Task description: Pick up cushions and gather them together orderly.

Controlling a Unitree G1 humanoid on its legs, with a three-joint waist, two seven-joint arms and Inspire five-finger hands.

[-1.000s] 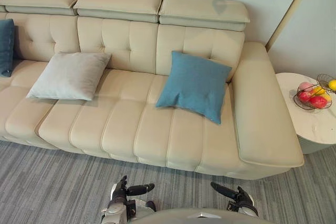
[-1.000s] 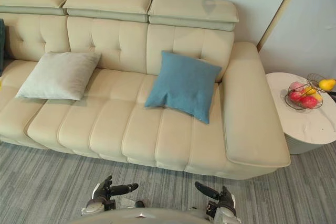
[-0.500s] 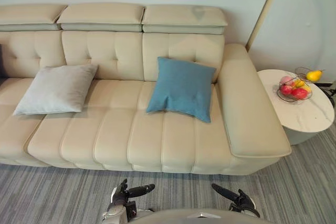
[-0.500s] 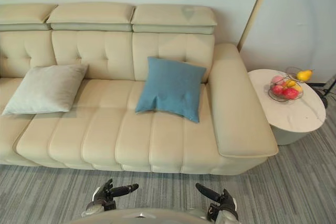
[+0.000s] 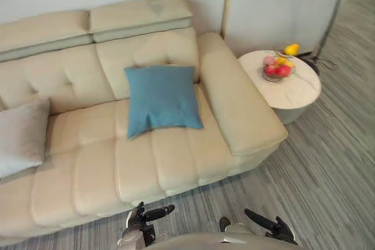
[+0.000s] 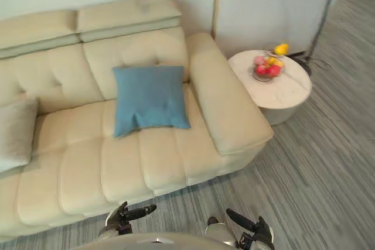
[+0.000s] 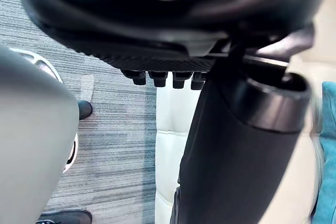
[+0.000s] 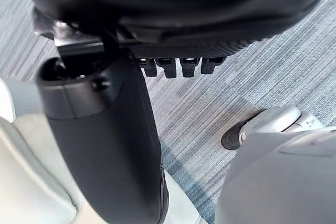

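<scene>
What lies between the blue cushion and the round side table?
Only the sofa's broad armrest lies between the blue cushion and the round side table; the left eye view shows it.

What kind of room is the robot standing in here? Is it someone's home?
It looks like a living room or lounge, possibly a staged one. A long cream sofa carries a blue cushion and a grey cushion, and a round side table beside it holds a fruit bowl.
</scene>
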